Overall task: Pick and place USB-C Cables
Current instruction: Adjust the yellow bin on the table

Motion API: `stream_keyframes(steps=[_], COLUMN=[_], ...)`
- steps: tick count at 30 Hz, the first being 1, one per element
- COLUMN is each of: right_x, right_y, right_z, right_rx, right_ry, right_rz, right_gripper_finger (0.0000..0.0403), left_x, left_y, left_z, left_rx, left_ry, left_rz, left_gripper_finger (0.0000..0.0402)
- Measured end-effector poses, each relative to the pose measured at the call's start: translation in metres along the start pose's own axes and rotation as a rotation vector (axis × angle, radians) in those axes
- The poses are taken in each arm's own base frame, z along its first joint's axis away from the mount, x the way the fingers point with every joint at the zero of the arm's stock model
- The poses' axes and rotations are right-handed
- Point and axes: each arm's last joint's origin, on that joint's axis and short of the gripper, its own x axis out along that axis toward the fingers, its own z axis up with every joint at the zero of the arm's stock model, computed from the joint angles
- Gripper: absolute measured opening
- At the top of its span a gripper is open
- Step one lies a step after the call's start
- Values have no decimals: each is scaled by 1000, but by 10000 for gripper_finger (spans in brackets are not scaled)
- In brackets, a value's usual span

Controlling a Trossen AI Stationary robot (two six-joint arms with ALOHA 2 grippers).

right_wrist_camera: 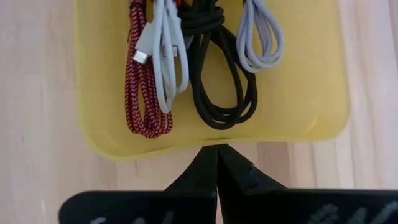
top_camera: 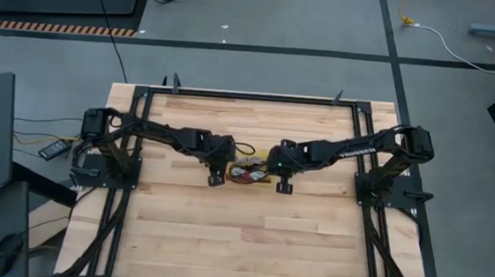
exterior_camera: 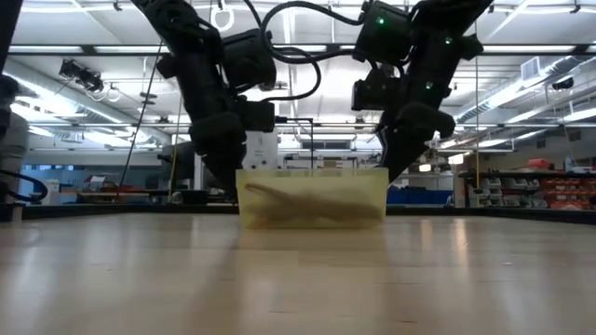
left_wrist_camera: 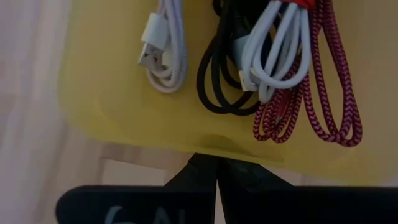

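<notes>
A yellow tray [top_camera: 264, 149] sits mid-table and holds the coiled cables. In the left wrist view these are the grey-silver [left_wrist_camera: 165, 59], black [left_wrist_camera: 217, 87], white with a red band [left_wrist_camera: 280, 56] and dark red [left_wrist_camera: 333, 93] bundles. They lie side by side on the tray floor, the white one over the black and dark red. My left gripper [left_wrist_camera: 217, 169] is shut at the tray's left rim. My right gripper [right_wrist_camera: 217, 155] is shut at its right rim. The low view shows both arms coming down beside the tray walls [exterior_camera: 312, 197]. My left gripper points down with its shut fingertips [left_wrist_camera: 208, 165] at the outer edge of the tray's left rim [left_wrist_camera: 214, 144]; I cannot tell whether they touch it. My right gripper's shut fingertips [right_wrist_camera: 208, 158] stand the same way at the right rim [right_wrist_camera: 217, 140]; whether they touch cannot be told.
Bare wooden tabletop [top_camera: 249, 236] lies around the tray, with the most room toward the near edge. Black frame rails [top_camera: 366, 210] run along the table's sides. A long white cord with a yellow end [top_camera: 433, 31] lies on the floor beyond the table.
</notes>
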Motion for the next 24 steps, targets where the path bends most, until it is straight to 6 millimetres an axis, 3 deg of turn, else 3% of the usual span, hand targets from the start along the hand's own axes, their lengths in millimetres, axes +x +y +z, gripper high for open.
stream_keyframes(steps=[14, 24], right_x=[-4, -3], right_y=[23, 20], right_z=[0, 0], right_rx=[-12, -2], right_ry=[-15, -14], right_rz=[22, 7], right_gripper_finger=[0, 0], left_x=[0, 0], left_y=[-9, -10], left_z=[-1, -1], left_rx=[13, -4], left_ry=[5, 5], left_rz=[13, 14], left_gripper_finger=[8, 8])
